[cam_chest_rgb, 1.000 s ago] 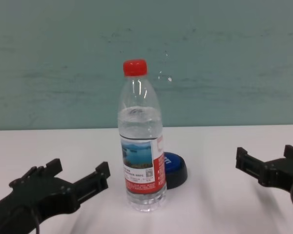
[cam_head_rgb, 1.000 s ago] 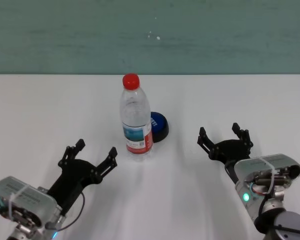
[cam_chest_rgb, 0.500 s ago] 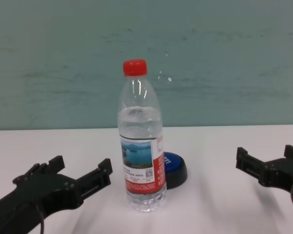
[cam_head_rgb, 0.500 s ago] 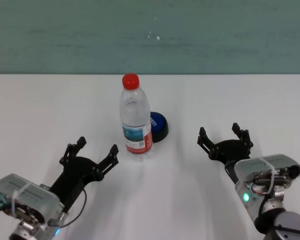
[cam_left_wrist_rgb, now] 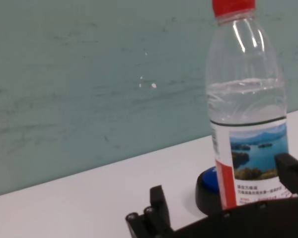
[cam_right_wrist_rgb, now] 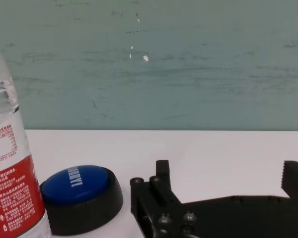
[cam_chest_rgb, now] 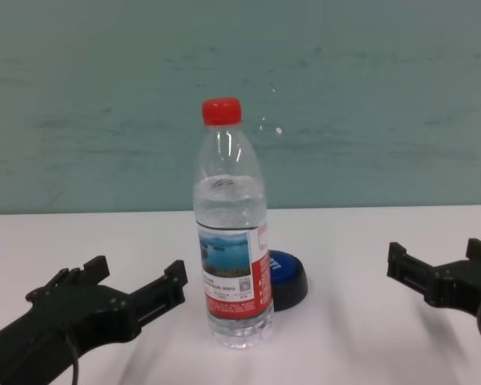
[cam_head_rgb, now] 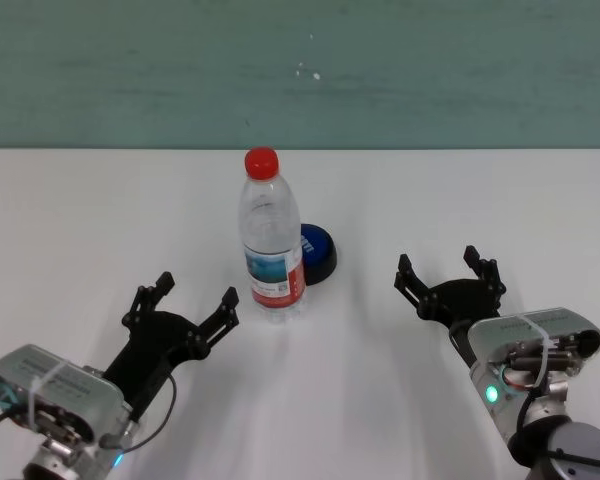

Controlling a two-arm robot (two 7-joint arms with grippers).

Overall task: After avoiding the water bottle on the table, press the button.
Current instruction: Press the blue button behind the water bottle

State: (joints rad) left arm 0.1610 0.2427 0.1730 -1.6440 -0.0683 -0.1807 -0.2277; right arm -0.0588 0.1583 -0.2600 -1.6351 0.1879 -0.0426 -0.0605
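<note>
On view: 1 table (cam_head_rgb: 80,220), 1 bottle (cam_head_rgb: 271,240), 1 button (cam_head_rgb: 318,252), and 2 grippers, 1 left gripper (cam_head_rgb: 192,300) and 1 right gripper (cam_head_rgb: 447,269), each showing 2 fingers spread apart.

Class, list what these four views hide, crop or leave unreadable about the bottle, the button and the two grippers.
- Button: in the chest view the water bottle covers its left part.
- Bottle base: cut off by the edge of the left wrist view.
- Bottle cap: outside the right wrist view.
- Label small print: too small to read.
- Right gripper: one finger cropped in the chest view.
- Left gripper: nothing hidden in the head view.
</note>
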